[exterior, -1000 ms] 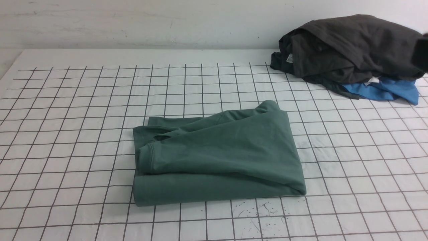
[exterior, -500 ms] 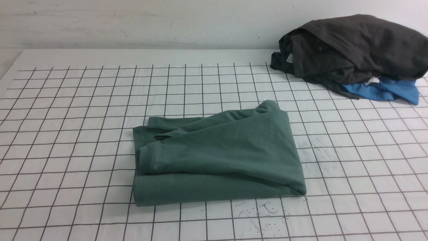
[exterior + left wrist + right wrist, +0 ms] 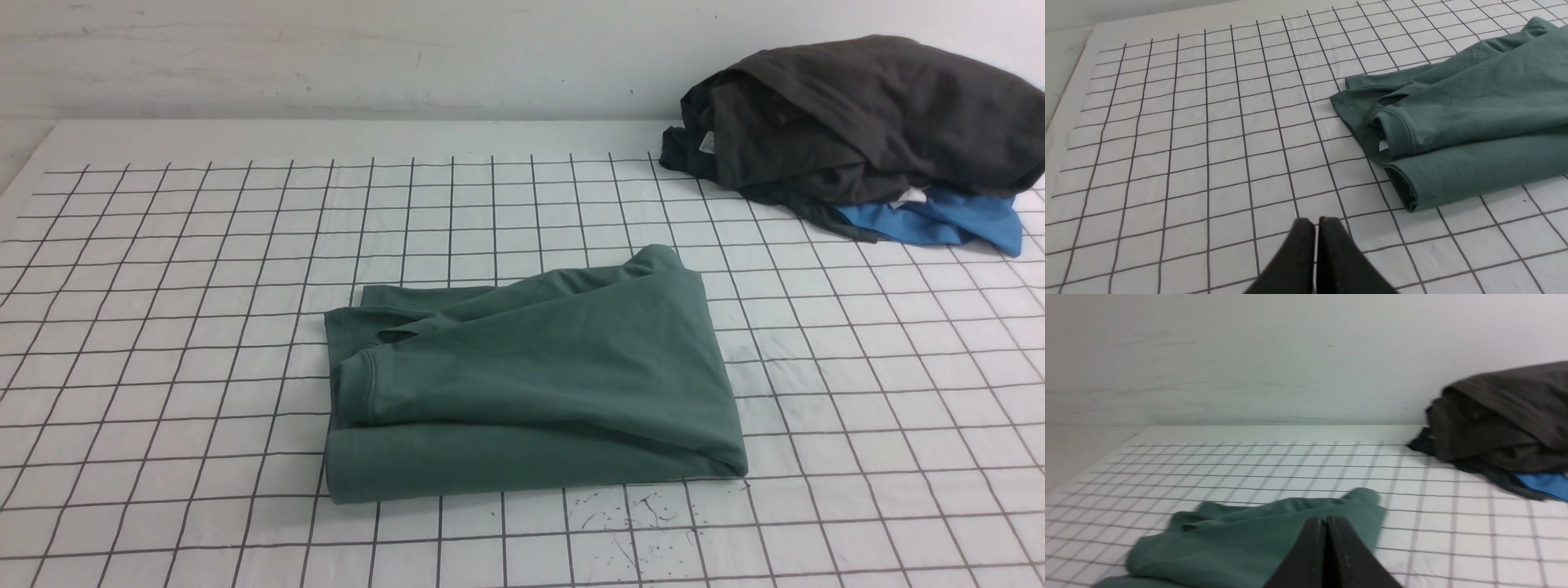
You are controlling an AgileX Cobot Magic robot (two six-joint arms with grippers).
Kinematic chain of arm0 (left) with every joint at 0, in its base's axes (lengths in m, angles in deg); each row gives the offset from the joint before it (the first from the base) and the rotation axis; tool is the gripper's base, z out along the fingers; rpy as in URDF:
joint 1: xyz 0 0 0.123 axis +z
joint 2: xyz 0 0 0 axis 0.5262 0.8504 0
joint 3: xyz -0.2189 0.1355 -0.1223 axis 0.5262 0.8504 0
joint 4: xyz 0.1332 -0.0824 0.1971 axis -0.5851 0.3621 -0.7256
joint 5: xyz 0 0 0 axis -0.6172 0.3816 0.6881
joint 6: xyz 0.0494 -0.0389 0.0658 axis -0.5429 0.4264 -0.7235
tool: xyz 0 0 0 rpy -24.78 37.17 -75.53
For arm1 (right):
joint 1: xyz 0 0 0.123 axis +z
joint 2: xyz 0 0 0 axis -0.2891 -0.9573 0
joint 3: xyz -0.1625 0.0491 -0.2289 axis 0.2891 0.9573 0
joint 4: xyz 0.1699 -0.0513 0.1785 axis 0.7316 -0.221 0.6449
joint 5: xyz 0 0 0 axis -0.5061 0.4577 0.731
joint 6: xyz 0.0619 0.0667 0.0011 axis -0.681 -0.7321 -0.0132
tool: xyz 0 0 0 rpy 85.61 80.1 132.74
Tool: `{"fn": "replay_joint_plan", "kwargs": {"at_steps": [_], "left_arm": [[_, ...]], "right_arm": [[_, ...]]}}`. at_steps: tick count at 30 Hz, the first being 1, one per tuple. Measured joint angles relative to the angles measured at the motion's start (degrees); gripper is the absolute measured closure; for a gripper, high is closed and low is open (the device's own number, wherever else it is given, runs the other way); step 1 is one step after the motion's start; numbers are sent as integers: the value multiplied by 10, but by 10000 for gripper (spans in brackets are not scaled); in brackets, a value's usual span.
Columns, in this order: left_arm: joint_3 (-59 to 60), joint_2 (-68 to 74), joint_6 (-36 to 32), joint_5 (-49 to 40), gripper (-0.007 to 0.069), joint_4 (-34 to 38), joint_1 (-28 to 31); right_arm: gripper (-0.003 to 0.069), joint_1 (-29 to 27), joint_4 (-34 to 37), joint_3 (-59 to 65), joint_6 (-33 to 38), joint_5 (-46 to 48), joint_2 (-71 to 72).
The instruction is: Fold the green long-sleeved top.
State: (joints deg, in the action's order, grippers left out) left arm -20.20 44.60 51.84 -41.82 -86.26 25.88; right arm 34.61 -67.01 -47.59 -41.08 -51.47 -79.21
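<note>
My left pincer [image 3: 1316, 222] pinched together, empty; right pincer [image 3: 1327, 522] likewise, view blurred. Top [image 3: 531, 384] folded on tabletop [image 3: 163, 327], apparently untouched.

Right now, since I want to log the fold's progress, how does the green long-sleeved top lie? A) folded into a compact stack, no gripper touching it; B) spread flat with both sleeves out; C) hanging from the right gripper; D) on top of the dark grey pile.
A: the green long-sleeved top lies folded in layers on the gridded cloth, apart from the dark grey pile, with neither gripper on it.

Soft, even, shadow-light illumination; right wrist view slightly blurred.
</note>
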Motion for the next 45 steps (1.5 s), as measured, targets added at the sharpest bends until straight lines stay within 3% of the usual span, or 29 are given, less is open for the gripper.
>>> {"fn": "replay_joint_plan", "kwargs": {"at_steps": [6,12,45], "left_arm": [[0,0,0,0,629,0,0],[0,0,0,0,629,0,0],[0,0,0,-1,629,0,0]], "right_arm": [[673,-128,-64,128,-58,0,128],[673,-207,-110,212,-105,0,185],[673,-215,-104,230,-120,17,186]]}}
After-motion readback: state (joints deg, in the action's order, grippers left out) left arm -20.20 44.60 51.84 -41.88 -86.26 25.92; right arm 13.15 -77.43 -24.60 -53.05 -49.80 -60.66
